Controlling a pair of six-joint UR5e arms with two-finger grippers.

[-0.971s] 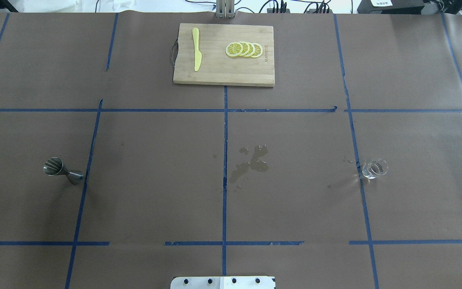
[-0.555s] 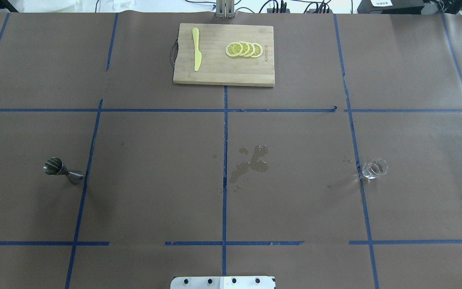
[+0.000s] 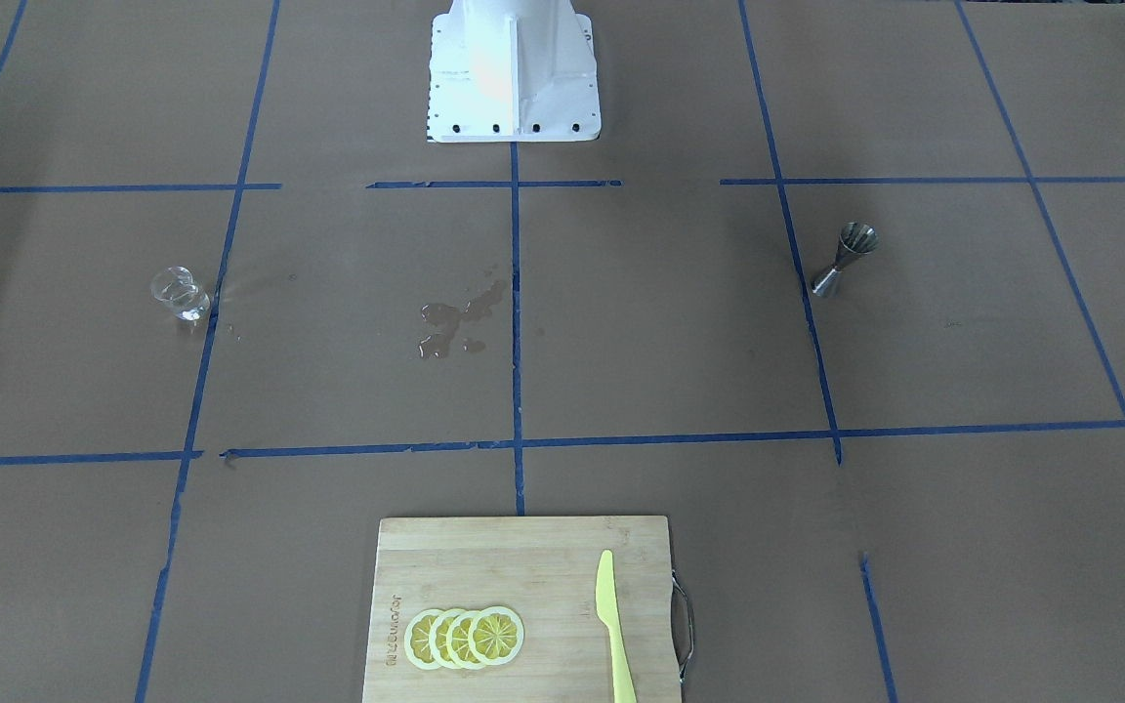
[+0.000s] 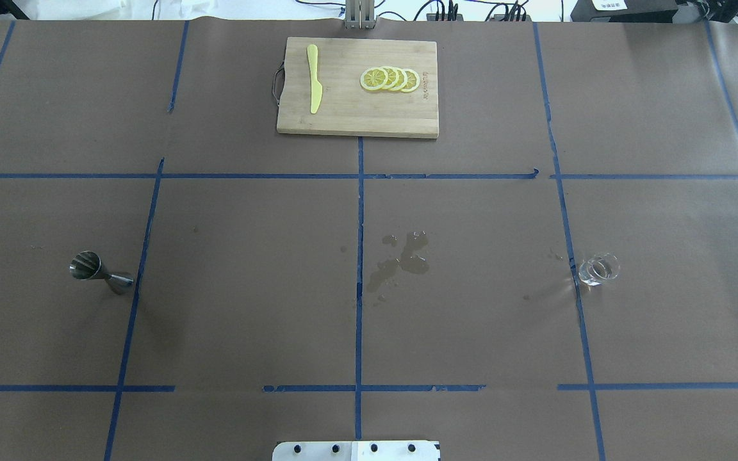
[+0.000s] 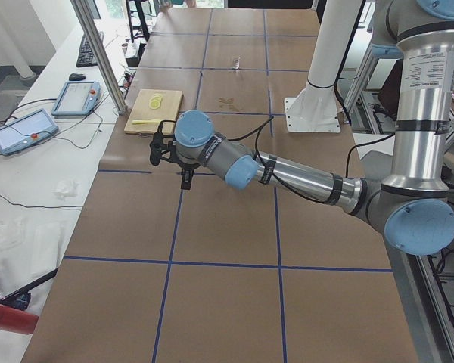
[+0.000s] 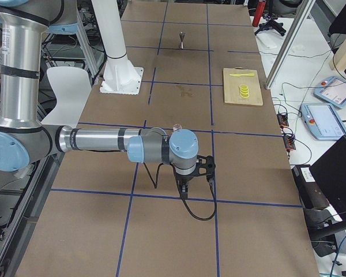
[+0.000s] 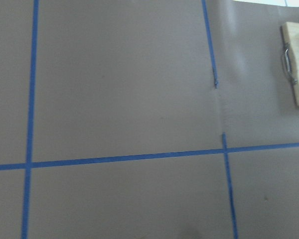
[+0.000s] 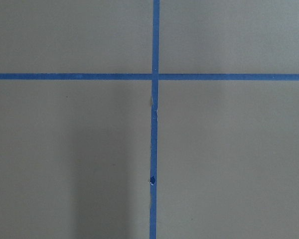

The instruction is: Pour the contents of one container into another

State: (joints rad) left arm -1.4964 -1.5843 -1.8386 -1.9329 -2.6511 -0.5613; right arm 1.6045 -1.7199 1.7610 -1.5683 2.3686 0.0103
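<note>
The clear glass cup [image 4: 598, 269] stands upright on the table's right side, also seen in the front-facing view [image 3: 179, 292]. The steel jigger [image 4: 100, 272] stands upright on the left side, on its narrower cone [image 3: 844, 258]. Neither arm appears in the overhead view. My left gripper [image 5: 185, 180] hangs over the table's left end, far from the jigger. My right gripper [image 6: 184, 190] hangs over the right end, beyond the glass cup [image 6: 176, 127]. Both grippers are open. Both wrist views show brown paper and blue tape, and the left one also shows part of the cutting board.
A wooden cutting board [image 4: 343, 118] lies at the far middle, with lemon slices [image 4: 389, 79] and a yellow knife [image 4: 314, 78] on it. A wet spill [image 4: 401, 259] marks the centre of the paper. The white robot base [image 3: 512, 68] stands at the near edge.
</note>
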